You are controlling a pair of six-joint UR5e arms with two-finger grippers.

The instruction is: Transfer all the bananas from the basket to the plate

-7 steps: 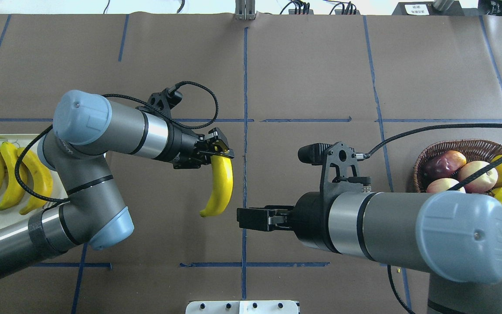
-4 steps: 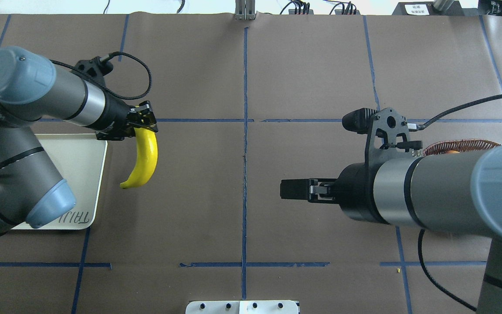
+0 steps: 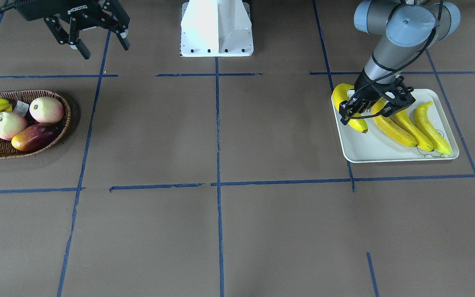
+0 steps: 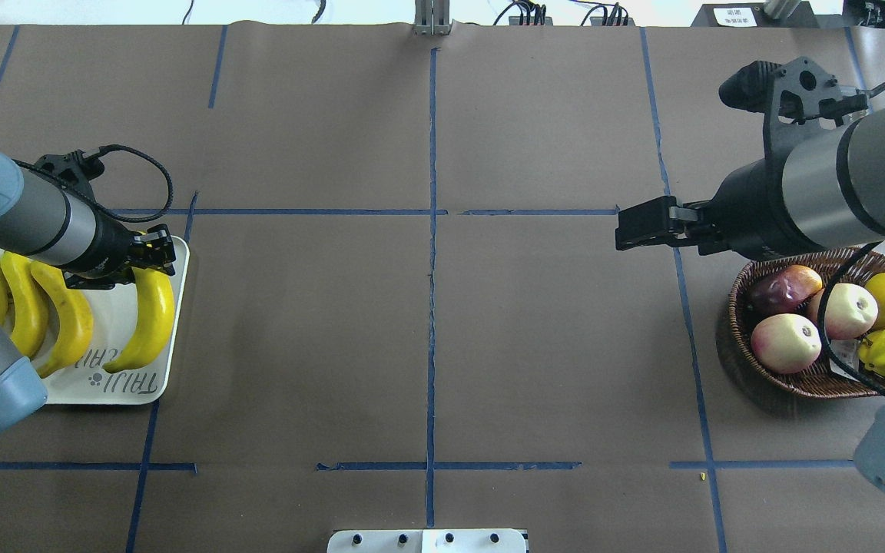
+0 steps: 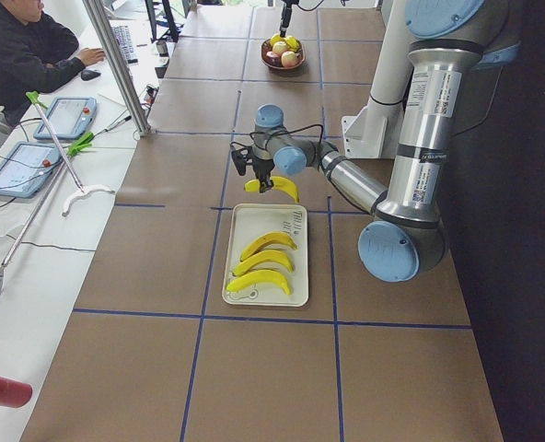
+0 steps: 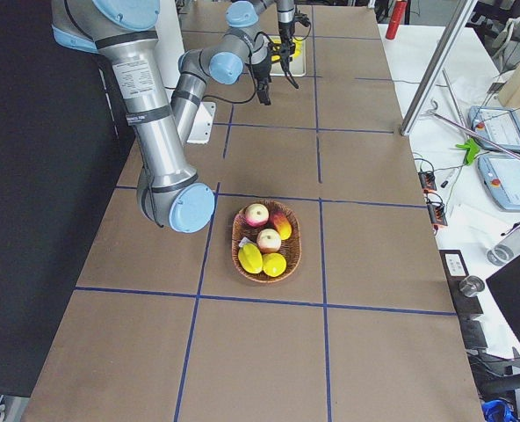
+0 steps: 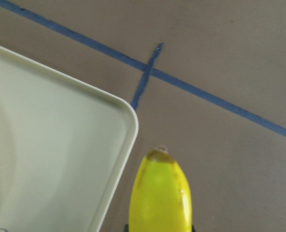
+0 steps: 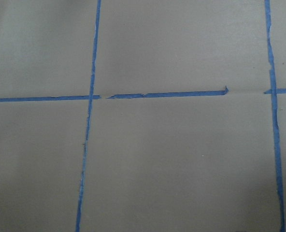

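Left gripper (image 4: 152, 256) clamps a banana (image 4: 146, 321) over the plate (image 4: 168, 376) rim; three bananas (image 4: 25, 307) lie inside; right gripper (image 3: 105, 49) hangs spread.

Bench (image 4: 535, 346): matt brown paper cover, slightly creased. Tape (image 4: 431, 138): blue, edges frayed. Plate (image 3: 377, 150): smooth white, plastic-looking, faint gloss. Bananas (image 4: 147, 322): smooth skin, waxy sheen. Basket (image 4: 736, 296): rough woven brown wicker. Arms (image 4: 35, 219): satin grey metal tubes, matt blue plastic caps. Left gripper (image 4: 152, 257), right gripper (image 3: 105, 50): matt black. Cable (image 4: 168, 180): braided black sheath.
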